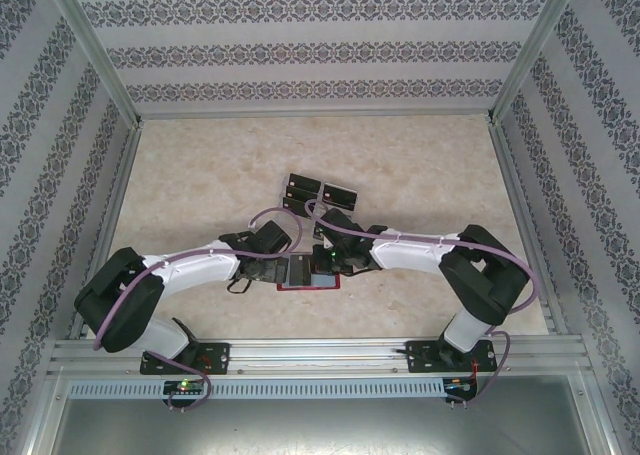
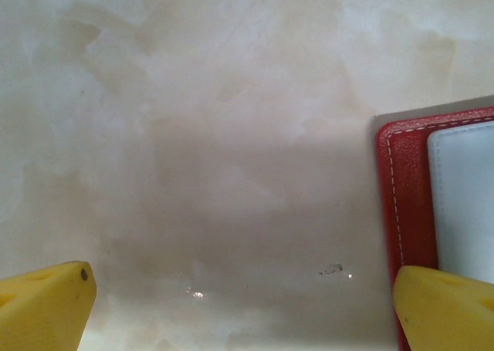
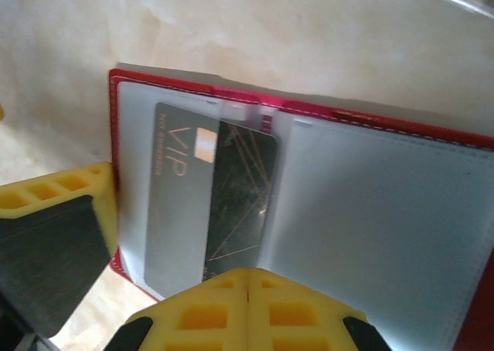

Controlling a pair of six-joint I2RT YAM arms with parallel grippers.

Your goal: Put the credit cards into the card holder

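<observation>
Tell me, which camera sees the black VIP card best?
The right wrist view: the VIP card sits large, lettering readable, partly tucked into a clear pocket of the red card holder. The top external view gives a tiny dark patch on the holder. The left wrist view catches the holder's red edge.

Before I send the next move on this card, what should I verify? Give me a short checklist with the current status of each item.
1. Card holder lying open, clear sleeves facing up: ok.
2. Left hand open: ok. One finger sits over the holder's edge; contact cannot tell.
3. Right hand shut: ok. Its fingertips meet at the near end of the VIP card.
4. Right hand actually pinching the card: cannot tell.
5. VIP card fully seated in its sleeve: cannot tell. It lies on one page, partly behind frosted plastic.
6. More credit cards waiting on the table beyond the holder: ok.
</observation>
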